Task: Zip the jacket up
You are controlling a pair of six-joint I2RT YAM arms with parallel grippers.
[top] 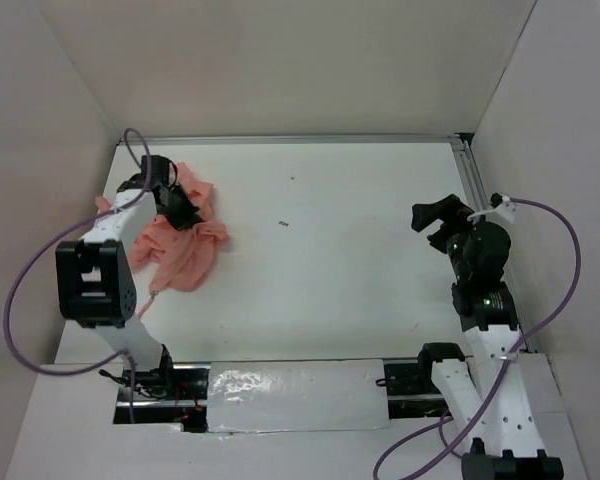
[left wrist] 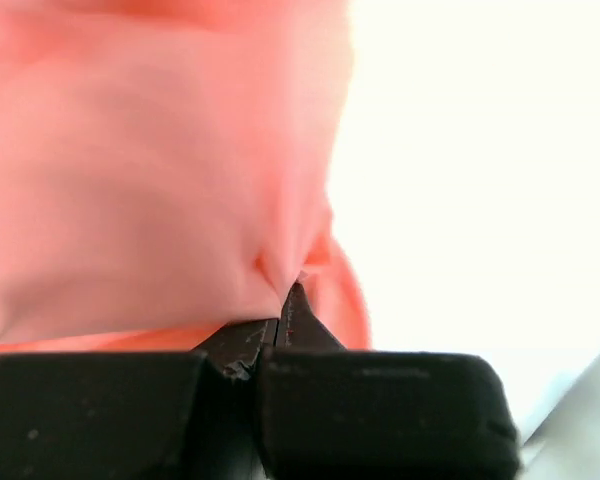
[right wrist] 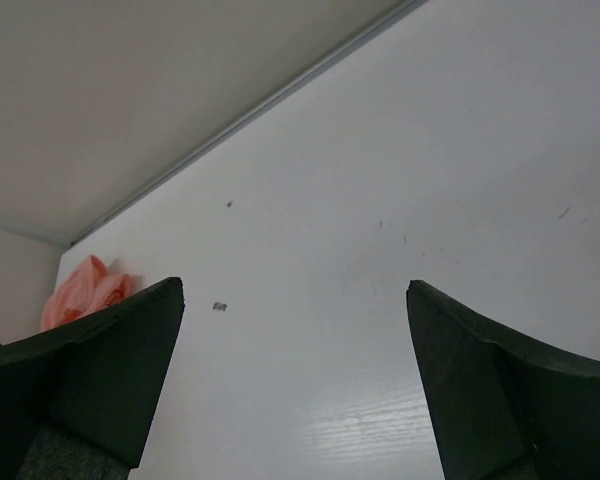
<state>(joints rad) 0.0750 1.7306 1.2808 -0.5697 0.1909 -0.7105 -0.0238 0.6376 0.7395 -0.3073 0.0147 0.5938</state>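
Observation:
The salmon-pink jacket lies crumpled at the far left of the white table. My left gripper sits on top of it and is shut, pinching a fold of the pink fabric between its black fingertips. My right gripper is open and empty, hovering over the right side of the table, far from the jacket. In the right wrist view its two fingers stand wide apart, and a bit of the jacket shows at the far left. No zipper shows in any view.
White walls close the table on the left, back and right. A small dark speck lies on the table mid-left. A metal rail runs along the far edge and down the right side.

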